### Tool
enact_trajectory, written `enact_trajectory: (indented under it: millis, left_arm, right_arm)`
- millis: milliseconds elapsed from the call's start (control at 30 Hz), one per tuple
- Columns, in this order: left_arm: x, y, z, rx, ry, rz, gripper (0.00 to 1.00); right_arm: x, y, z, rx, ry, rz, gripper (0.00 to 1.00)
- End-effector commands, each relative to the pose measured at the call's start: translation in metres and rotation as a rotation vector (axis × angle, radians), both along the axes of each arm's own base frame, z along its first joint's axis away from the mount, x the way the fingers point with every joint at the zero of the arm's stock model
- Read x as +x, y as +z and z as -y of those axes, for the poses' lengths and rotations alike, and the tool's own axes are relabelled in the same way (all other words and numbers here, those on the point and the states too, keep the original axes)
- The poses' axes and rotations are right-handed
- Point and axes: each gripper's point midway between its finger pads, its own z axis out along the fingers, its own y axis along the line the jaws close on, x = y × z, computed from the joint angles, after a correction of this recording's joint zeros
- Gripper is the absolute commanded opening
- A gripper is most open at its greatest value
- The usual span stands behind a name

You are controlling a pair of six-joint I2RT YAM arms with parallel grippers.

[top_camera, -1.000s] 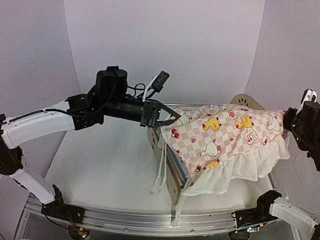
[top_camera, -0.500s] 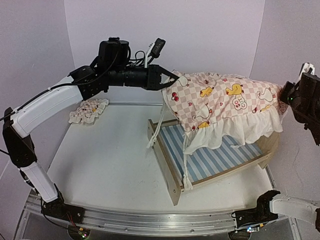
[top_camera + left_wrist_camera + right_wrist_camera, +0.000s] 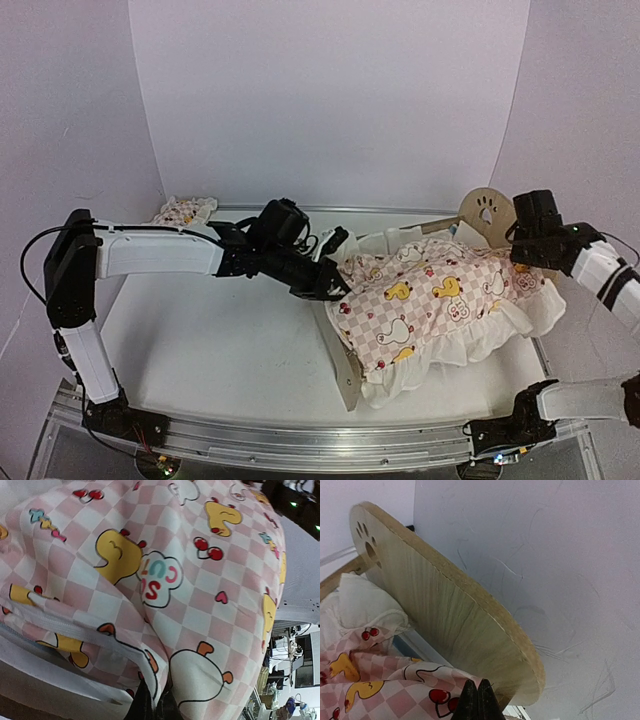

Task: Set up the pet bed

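One pet bed (image 3: 345,368) sits right of centre on the worktop (image 3: 200,350), with the duck-print cover (image 3: 430,295) draped over it. Left jaws clamped on the cover's foot end, right jaws clamped on its edge beside the headboard (image 3: 445,615). Step looks like cover spreading. Next probably needs both corners released, then the pillow (image 3: 185,212).

Pink checkered duck-print cover (image 3: 165,595) filling the view, dark fingers (image 3: 141,708) pinched on its fold at bottom

The light plywood pet bed (image 3: 343,362) stands slantwise on the right half of the table (image 3: 220,340). Its rounded headboard (image 3: 487,212) with a paw-print cutout rises at the far end.
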Motion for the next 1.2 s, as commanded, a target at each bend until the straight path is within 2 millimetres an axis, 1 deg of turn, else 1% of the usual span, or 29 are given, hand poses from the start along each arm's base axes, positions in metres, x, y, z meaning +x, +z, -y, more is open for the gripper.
enact_trajectory:
  millis: [0, 33, 100, 167, 233, 267, 333, 400, 467, 500, 533, 567, 600, 667, 733, 767, 800, 900, 933, 1000, 1033, 1067, 1167]
  left_arm:
    - [0.021, 0.089, 0.011, -0.170, 0.028, 0.158, 0.00]
    - [0.022, 0.090, 0.014, -0.173, 0.023, 0.152, 0.00]
    - [0.025, 0.087, 0.018, -0.169, 0.022, 0.142, 0.00]
    - [0.032, 0.081, 0.020, -0.153, 0.030, 0.129, 0.00]
    - [0.037, 0.078, 0.021, -0.145, 0.035, 0.130, 0.00]
    - [0.041, 0.077, 0.021, -0.138, 0.040, 0.134, 0.00]
    - [0.048, 0.077, 0.022, -0.123, 0.057, 0.159, 0.01]
    - [0.054, 0.078, 0.022, -0.114, 0.078, 0.182, 0.00]
    - [0.056, 0.082, 0.024, -0.122, 0.072, 0.195, 0.00]
    - [0.056, 0.083, 0.024, -0.122, 0.071, 0.198, 0.00]
    - [0.056, 0.084, 0.024, -0.123, 0.072, 0.203, 0.00]
    - [0.057, 0.084, 0.023, -0.121, 0.076, 0.204, 0.00]
    - [0.057, 0.084, 0.023, -0.120, 0.079, 0.204, 0.00]
    - [0.057, 0.084, 0.023, -0.120, 0.081, 0.197, 0.00]
    - [0.055, 0.084, 0.023, -0.122, 0.080, 0.192, 0.00]
    - [0.055, 0.084, 0.023, -0.122, 0.082, 0.191, 0.00]
    - [0.056, 0.084, 0.022, -0.122, 0.083, 0.190, 0.00]
    - [0.056, 0.084, 0.021, -0.119, 0.093, 0.189, 0.00]
    - [0.056, 0.084, 0.021, -0.120, 0.093, 0.186, 0.00]
    - [0.056, 0.085, 0.021, -0.122, 0.092, 0.188, 0.00]
    - [0.057, 0.086, 0.021, -0.121, 0.095, 0.191, 0.00]
    - [0.057, 0.086, 0.021, -0.120, 0.096, 0.192, 0.00]
    - [0.057, 0.086, 0.021, -0.121, 0.099, 0.189, 0.00]
  right_arm:
    - [0.035, 0.015, 0.014, -0.042, -0.076, 0.049, 0.00]
    - [0.041, 0.012, 0.015, -0.044, -0.070, 0.045, 0.00]
    - [0.043, 0.010, 0.014, -0.037, -0.064, 0.044, 0.00]
    - [0.040, 0.002, 0.012, -0.032, -0.038, 0.021, 0.17]
    - [0.032, -0.008, 0.012, -0.041, -0.022, -0.030, 0.29]
    - [0.027, -0.010, 0.013, -0.045, -0.023, -0.059, 0.36]
    - [0.017, -0.002, 0.015, -0.051, -0.025, -0.099, 0.54]
    - [0.011, 0.021, 0.009, -0.024, 0.012, -0.118, 0.64]
    - [0.006, 0.047, -0.009, 0.017, 0.102, -0.113, 0.74]
    - [0.003, 0.060, -0.022, 0.026, 0.153, -0.107, 0.81]
    - [0.001, 0.072, -0.040, 0.047, 0.228, -0.099, 0.87]
    - [0.000, 0.079, -0.064, 0.090, 0.327, -0.094, 0.92]
    - [-0.001, 0.084, -0.097, 0.163, 0.458, -0.089, 0.95]
    - [-0.012, 0.087, -0.179, 0.338, 0.759, -0.076, 0.98]
    - [-0.036, 0.084, -0.260, 0.506, 1.014, -0.085, 0.98]
    - [-0.048, 0.081, -0.291, 0.576, 1.097, -0.098, 0.98]
    - [-0.060, 0.079, -0.318, 0.625, 1.157, -0.098, 0.98]
    - [-0.095, 0.079, -0.384, 0.704, 1.283, -0.087, 0.97]
    - [-0.098, 0.074, -0.393, 0.686, 1.261, -0.080, 0.97]
    - [-0.098, 0.060, -0.399, 0.606, 1.182, -0.057, 0.97]
    - [-0.097, 0.052, -0.399, 0.561, 1.141, -0.056, 0.97]
    - [-0.095, 0.042, -0.396, 0.504, 1.086, -0.053, 0.97]
    - [-0.089, 0.011, -0.373, 0.250, 0.897, -0.070, 0.98]
